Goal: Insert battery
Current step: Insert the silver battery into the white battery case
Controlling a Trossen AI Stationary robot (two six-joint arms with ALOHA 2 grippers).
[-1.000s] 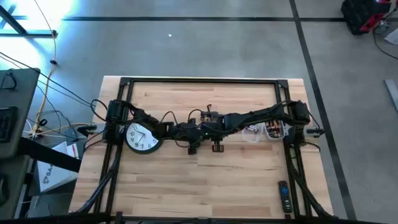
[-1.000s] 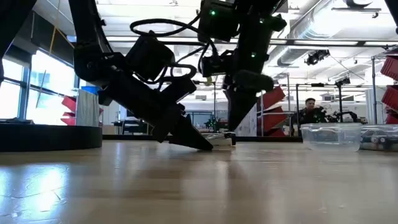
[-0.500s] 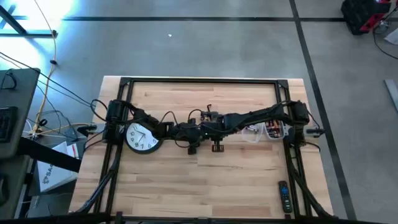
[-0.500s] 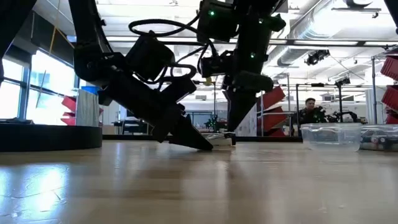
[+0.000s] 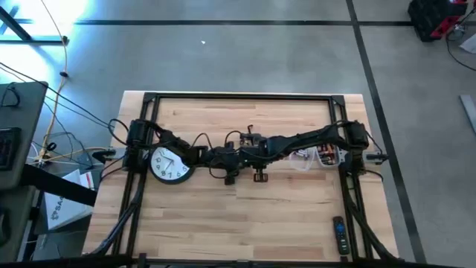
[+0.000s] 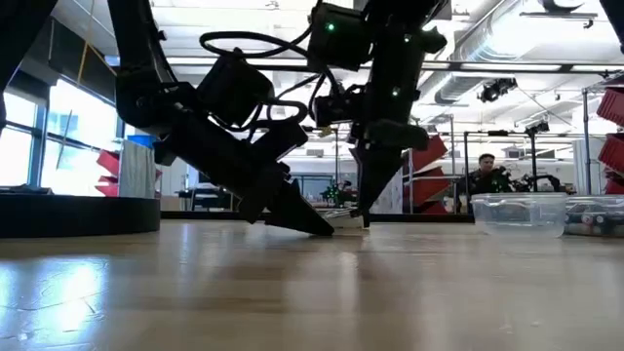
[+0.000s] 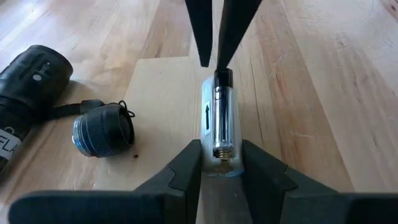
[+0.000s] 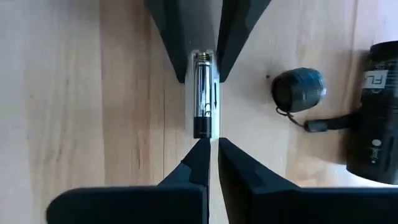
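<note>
Battery [image 7: 219, 118] lies lengthwise in a clear holder [image 7: 211, 130] marked with a black arrow, near the middle of the wooden table [image 5: 245, 216]. I see my left gripper [image 7: 219, 163] clamped across one end of that holder, a dark finger pressed on each side, with the battery's metal terminal showing between them. My right gripper [image 8: 210, 163] comes from the opposite side; its two fingers stand nearly together, tips just at the battery's black end, and I cannot tell whether they touch it.

In the high view both arms meet at table centre, left gripper [image 5: 227, 165] and right gripper [image 5: 256, 167] close beside each other. The low view shows the left arm slanting down to the tabletop and the right arm standing steeply over the same spot.

Beside the holder lie a flashlight body [image 7: 25, 87] and its round end cap [image 7: 102, 129], joined by a short cord. A wall clock [image 5: 170, 164] rests face up under the left arm. A clear bin [image 5: 316, 157] sits under the right arm, and a remote control [image 5: 340, 235] lies near the table's right front corner.
</note>
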